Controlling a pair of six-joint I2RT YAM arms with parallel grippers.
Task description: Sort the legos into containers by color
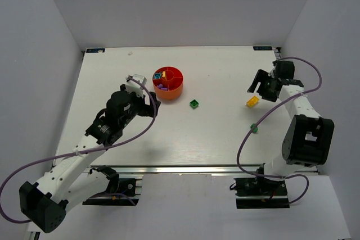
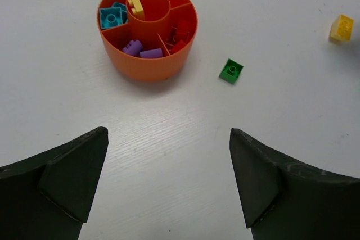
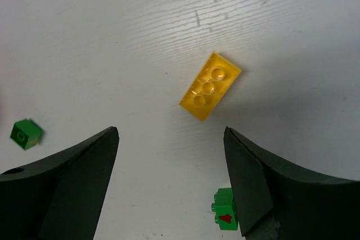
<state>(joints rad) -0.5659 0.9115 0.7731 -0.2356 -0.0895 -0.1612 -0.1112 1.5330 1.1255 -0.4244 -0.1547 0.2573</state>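
Note:
The round red-orange bowl [image 1: 167,82] [image 2: 147,26] has wedge-shaped containers around a central cup. A yellow lego [image 2: 135,4] lies in the cup; cyan legos [image 2: 112,17], purple legos [image 2: 140,50] and red legos [image 2: 180,36] lie in separate wedges. A green lego [image 1: 194,104] [image 2: 231,71] sits on the table right of the bowl. My left gripper [image 1: 151,95] [image 2: 169,133] is open and holds nothing, on the near left of the bowl. My right gripper [image 1: 257,89] [image 3: 170,130] is open above the table, with a loose yellow lego [image 1: 252,102] [image 3: 210,86] just beyond its fingertips.
A second green lego [image 1: 253,129] [image 3: 225,209] with a red mark lies by my right finger. The first green lego [image 3: 26,134] shows at the left of the right wrist view. White walls enclose the table [image 1: 225,139] on three sides.

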